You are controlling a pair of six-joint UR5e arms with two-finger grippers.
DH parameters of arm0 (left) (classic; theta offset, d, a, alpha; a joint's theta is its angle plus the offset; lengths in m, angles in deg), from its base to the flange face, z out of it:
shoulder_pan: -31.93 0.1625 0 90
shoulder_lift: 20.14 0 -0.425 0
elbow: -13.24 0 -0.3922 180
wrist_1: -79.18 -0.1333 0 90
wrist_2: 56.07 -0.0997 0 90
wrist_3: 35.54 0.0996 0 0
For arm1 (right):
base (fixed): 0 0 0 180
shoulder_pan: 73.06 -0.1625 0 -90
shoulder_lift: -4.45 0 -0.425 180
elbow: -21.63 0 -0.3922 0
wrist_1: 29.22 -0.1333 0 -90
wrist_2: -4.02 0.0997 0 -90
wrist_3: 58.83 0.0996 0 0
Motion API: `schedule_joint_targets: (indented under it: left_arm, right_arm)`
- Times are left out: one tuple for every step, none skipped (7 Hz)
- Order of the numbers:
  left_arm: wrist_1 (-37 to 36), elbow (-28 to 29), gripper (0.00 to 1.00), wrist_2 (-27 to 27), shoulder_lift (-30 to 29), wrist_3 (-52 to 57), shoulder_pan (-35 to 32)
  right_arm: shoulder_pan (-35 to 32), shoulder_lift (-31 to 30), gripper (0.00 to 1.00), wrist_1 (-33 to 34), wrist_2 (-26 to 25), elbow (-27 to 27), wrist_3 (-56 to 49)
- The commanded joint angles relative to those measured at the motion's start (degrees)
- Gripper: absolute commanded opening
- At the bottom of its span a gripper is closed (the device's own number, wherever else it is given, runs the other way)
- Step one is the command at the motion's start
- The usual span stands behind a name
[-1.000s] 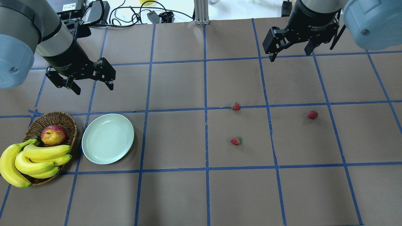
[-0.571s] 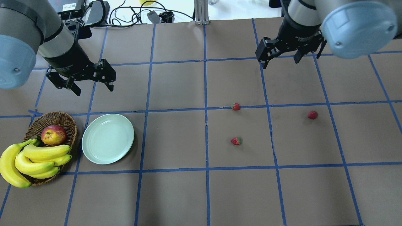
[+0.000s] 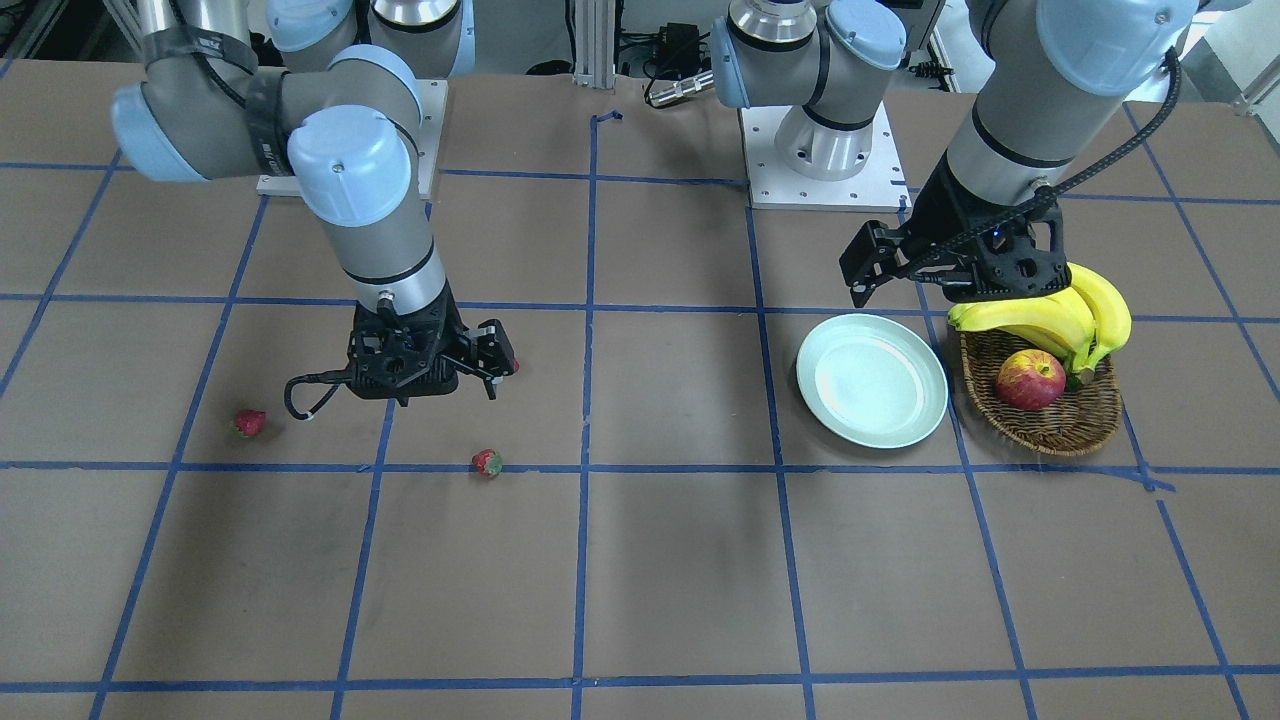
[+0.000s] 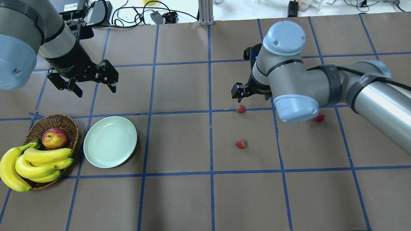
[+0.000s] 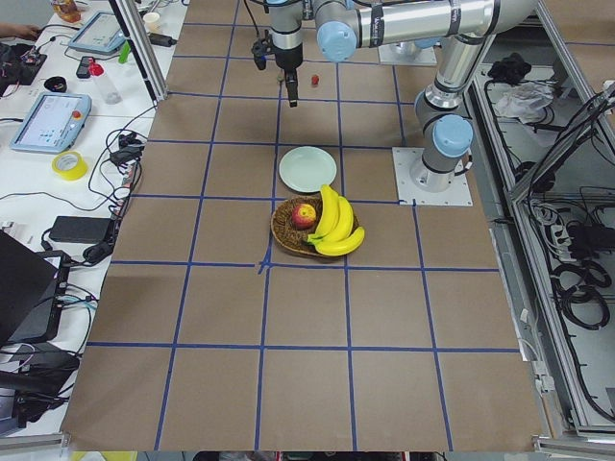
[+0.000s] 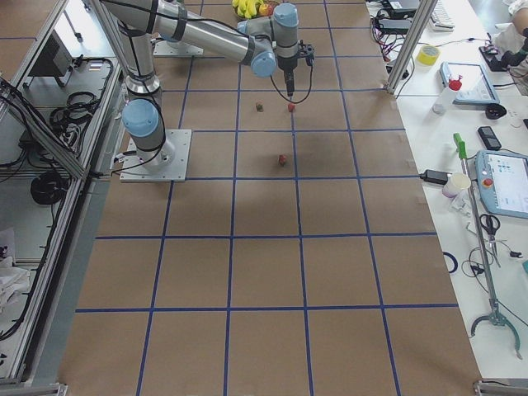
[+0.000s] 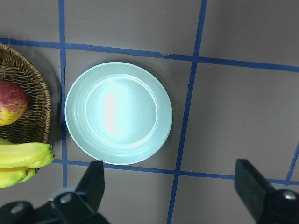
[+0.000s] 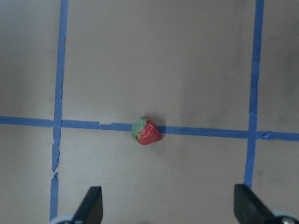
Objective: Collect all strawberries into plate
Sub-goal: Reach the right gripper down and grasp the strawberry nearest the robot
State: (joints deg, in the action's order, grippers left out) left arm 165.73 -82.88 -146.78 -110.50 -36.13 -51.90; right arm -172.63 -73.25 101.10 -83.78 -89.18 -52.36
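Basket: brown woven wicker basket (image 4: 71, 125) with fruit, at the far left; not my concern.
Plate: round shallow mint-green plate (image 4: 110, 141) just beside the basket, with no berry in it.
Left gripper: left gripper (image 7: 170, 186) is raised near the plate, jaws spread wide, holding nothing.
Strawberries: three small red strawberries with green caps, all well apart from the plate: far strawberry (image 4: 240, 108) on a blue tape line (image 8: 210, 132), near strawberry (image 4: 241, 144), rightmost strawberry (image 4: 319, 117).
Right gripper: right gripper (image 8: 168, 205) is over the far strawberry, jaws wide, empty.
Step, my judgement: I bring that berry midway between the fingers (image 8: 92, 203), descend straight and close softly, since it may roll.
Hard to see: overhead, the grey right arm (image 4: 305, 83) covers most of its gripper and clips the rightmost strawberry. The gripper is still well above the table.
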Motion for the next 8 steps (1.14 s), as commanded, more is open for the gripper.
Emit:
schedule_joint_targets:
  left_arm:
    - [-0.8, -0.1, 1.00, -0.1, -0.2, 0.1, 0.0]
    - [-0.7, 0.1, 1.00, -0.1, 0.0, 0.5, 0.0]
    - [-0.7, 0.1, 1.00, -0.2, 0.3, 0.8, 0.0]
    - [-0.7, -0.3, 1.00, 0.0, 0.4, 0.8, -0.4]
    - [-0.7, -0.5, 1.00, -0.1, 0.9, 0.8, -0.4]
    - [-0.7, -0.6, 1.00, 0.1, 1.5, 0.9, -0.4]
    - [0.1, -0.5, 1.00, 0.0, 1.0, 1.3, 0.1]
    - [0.1, 0.1, 1.00, -1.5, 1.6, 1.3, -0.2]
  right_arm:
    - [-4.4, 5.3, 1.00, 9.8, -0.9, -5.0, 2.2]
    - [-6.4, 5.3, 1.00, 9.4, -3.9, -5.0, 4.3]
    - [-6.5, 4.8, 1.00, 8.7, -4.5, -5.1, 4.5]
    - [-6.5, 4.9, 1.00, 8.7, -4.0, -7.9, 4.7]
    - [-6.5, 4.8, 1.00, 9.4, -3.6, -11.7, 4.7]
    - [-6.6, 4.8, 1.00, 9.3, -3.6, -12.3, 4.7]
    - [-6.7, 4.6, 1.00, 9.2, -3.6, -12.3, 4.7]
    - [-6.7, 3.4, 1.00, 8.7, -4.0, -12.2, 4.7]
